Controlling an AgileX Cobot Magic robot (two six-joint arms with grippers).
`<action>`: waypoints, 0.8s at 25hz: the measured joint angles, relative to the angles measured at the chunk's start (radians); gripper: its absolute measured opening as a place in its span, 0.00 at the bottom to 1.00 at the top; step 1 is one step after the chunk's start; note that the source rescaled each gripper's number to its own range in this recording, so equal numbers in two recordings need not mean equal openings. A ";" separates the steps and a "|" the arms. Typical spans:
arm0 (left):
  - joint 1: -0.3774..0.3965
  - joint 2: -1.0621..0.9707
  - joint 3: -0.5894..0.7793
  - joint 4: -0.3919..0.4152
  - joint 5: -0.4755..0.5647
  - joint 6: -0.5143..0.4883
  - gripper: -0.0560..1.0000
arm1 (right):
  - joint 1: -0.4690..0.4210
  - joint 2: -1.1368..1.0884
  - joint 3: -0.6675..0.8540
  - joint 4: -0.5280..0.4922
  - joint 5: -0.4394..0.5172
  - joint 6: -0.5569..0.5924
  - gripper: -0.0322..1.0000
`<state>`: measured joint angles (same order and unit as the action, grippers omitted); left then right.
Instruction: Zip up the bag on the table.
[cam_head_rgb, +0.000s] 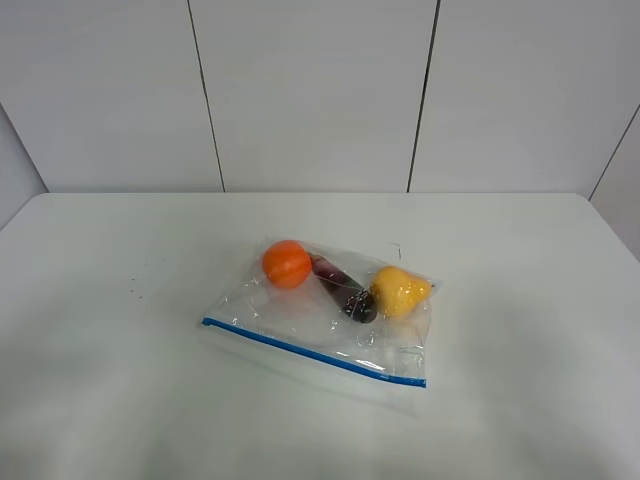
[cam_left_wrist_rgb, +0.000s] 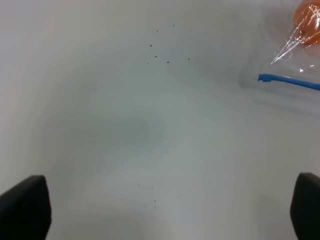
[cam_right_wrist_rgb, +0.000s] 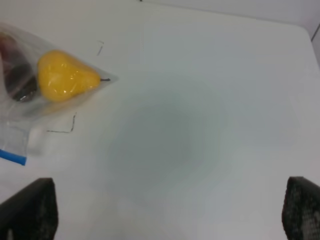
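Observation:
The clear crinkly bag (cam_head_rgb: 300, 318) lies flat in the middle of the white table (cam_head_rgb: 110, 360). Its blue zipper strip (cam_head_rgb: 310, 350) runs along the near edge. An orange ball (cam_head_rgb: 287, 264), a dark purple item (cam_head_rgb: 345, 290) and a yellow pear (cam_head_rgb: 400, 291) show through it. Neither arm shows in the exterior high view. The left gripper (cam_left_wrist_rgb: 165, 212) is open and empty, above bare table beside the zipper's left end (cam_left_wrist_rgb: 287, 81). The right gripper (cam_right_wrist_rgb: 167, 212) is open and empty, beside the bag's pear corner (cam_right_wrist_rgb: 65, 76) and the zipper's right end (cam_right_wrist_rgb: 12, 157).
A grey panelled wall (cam_head_rgb: 310, 90) stands behind the table's far edge. A few small dark specks (cam_left_wrist_rgb: 155, 50) mark the tabletop left of the bag. White table surface surrounds the bag on all sides.

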<state>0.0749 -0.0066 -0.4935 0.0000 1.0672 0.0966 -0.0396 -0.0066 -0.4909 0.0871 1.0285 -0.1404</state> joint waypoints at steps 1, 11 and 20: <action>0.000 0.000 0.000 0.000 0.000 0.000 1.00 | 0.000 0.000 0.000 -0.010 0.000 0.015 1.00; 0.000 0.000 0.000 0.000 0.000 0.000 1.00 | 0.000 0.000 0.000 -0.033 0.000 0.053 1.00; 0.000 0.000 0.000 0.000 0.000 0.000 1.00 | 0.000 0.000 0.000 -0.075 0.000 0.119 1.00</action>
<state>0.0749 -0.0066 -0.4935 0.0000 1.0672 0.0966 -0.0396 -0.0066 -0.4909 0.0116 1.0285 -0.0209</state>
